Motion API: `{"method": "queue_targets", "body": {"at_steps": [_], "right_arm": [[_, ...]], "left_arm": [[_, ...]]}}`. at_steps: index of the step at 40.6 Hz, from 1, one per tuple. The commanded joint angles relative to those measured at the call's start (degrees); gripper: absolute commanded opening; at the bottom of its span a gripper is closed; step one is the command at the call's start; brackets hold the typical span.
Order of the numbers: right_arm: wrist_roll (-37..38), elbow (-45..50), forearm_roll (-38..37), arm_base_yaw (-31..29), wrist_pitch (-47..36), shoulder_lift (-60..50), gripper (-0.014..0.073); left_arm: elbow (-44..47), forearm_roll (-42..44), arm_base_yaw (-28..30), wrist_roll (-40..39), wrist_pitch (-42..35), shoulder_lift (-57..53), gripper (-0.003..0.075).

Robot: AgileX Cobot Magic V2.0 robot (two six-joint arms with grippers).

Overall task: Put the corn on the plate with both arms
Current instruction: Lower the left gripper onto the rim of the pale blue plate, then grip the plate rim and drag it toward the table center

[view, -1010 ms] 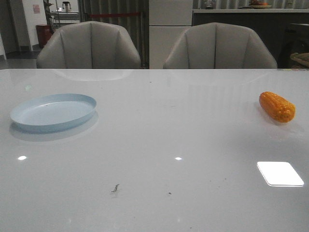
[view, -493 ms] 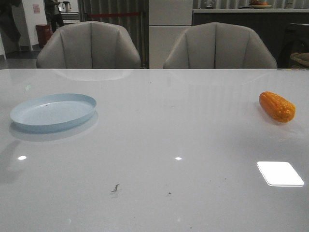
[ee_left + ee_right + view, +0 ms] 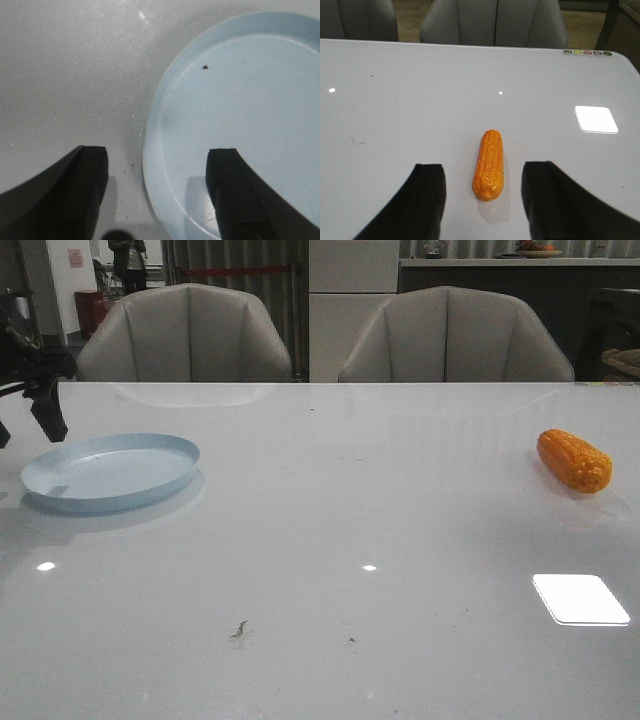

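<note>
The pale-blue plate (image 3: pixel 110 472) lies on the white table at the left. The orange-yellow corn (image 3: pixel 574 461) lies far off at the right, on the bare table. My left gripper (image 3: pixel 25 428) hangs open at the plate's left rim. In the left wrist view the left gripper (image 3: pixel 157 151) straddles that rim, one finger over the plate (image 3: pixel 240 110) and one over the table, holding nothing. In the right wrist view the corn (image 3: pixel 489 164) lies lengthwise between the fingers of my open right gripper (image 3: pixel 484 166), which stands apart from it. The right arm is out of the front view.
Two grey chairs (image 3: pixel 185 335) (image 3: pixel 455 335) stand behind the table's far edge. A bright square light reflection (image 3: pixel 580 599) sits at the front right. A row of small coloured dots (image 3: pixel 585 52) marks a table corner in the right wrist view.
My left arm has come into the front view from the left edge, and its shadow now falls on the plate. Plate and corn have not moved.
</note>
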Motion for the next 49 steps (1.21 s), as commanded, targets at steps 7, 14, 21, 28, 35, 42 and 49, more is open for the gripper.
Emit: {"method": "queue_targets", "body": {"at_steps": [7,14,21,28,35,42,49], "right_arm": [[-0.27,-2.22,-0.5,0.06,-4.9,-0.46,0.0457],[-0.27,-2.22,-0.5,0.06,-4.9,-0.46,0.0457],[-0.27,-2.22,-0.5,0.06,-4.9,-0.46,0.0457],[-0.27,-2.22,-0.5,0.06,-4.9,-0.46,0.0457],[-0.27,-2.22,-0.5,0.06,-4.9,-0.46,0.0457],[-0.27,-2.22,-0.5,0.06,-4.9,-0.46,0.0457],[-0.27,-2.22,-0.5,0.06,-4.78,-0.46,0.0457]], "left_arm": [[-2.04,-3.7,-0.11,-0.42,-3.95,0.13,0.0482],[-2.04,-4.21,-0.11,-0.42,-4.17,0.86,0.0403],[-2.04,-4.21,-0.11,-0.42,-4.17,1.12,0.0153],[-2.04,-5.22,-0.11,-0.42,-4.31,1.12,0.0103],[-2.92,-10.05,-0.11,-0.42,-2.97,1.12,0.0103],[-5.27,-17.91,-0.11,-0.42,-0.56,1.12,0.0103],[-9.36,-21.99,-1.56,-0.31,2.52,1.12,0.0103]]}}
